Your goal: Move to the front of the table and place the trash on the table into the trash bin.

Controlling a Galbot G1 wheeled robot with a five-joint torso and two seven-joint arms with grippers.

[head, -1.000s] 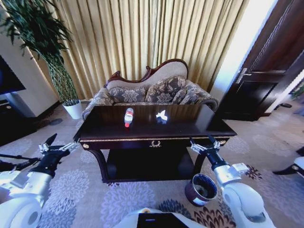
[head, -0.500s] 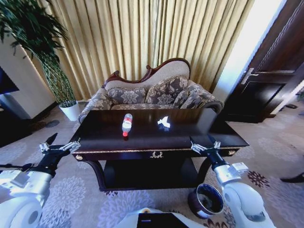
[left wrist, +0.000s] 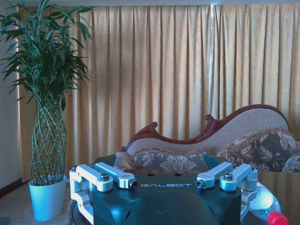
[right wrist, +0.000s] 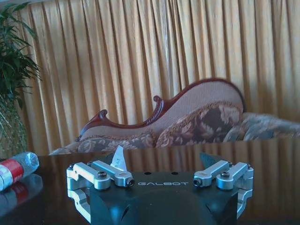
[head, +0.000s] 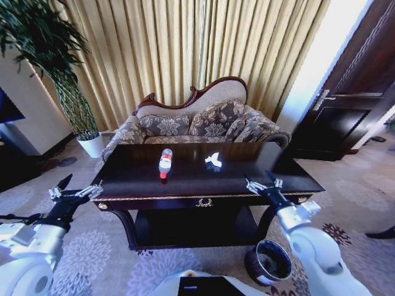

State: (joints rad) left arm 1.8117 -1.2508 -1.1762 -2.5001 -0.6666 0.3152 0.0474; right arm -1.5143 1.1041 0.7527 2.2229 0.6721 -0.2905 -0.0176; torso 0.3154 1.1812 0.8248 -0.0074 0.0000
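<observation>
Bottle: a clear plastic bottle (head: 165, 162) is laid on its side on the bench (head: 247, 176), left of centre; its long axis runs from front to back, and the red cap is pointed toward the robot.
Paper: a white crumpled paper (head: 213, 161) is seen on the bench top right of the bottle, apart from it.
Bench: a dark glossy top with gold edge trim, a gold ornament at the front centre, curved legs and a lower shelf are shown.
Room: a patterned sofa (head: 197, 120) is set behind the bench before gold curtains; a plant in a white pot (head: 94, 144) is placed at the left, a dark door at the right, and a patterned carpet covers the floor.
Trash bin: the trash bin (head: 269, 262) is stood on the carpet by the bench's front right leg; its dark inside can be seen.
Left gripper: the left gripper (head: 75, 193) is held off the bench's front left corner, fingers apart, holding nothing.
Right gripper: the right gripper (head: 261, 182) is held over the bench's front right edge, fingers apart, holding nothing.
</observation>
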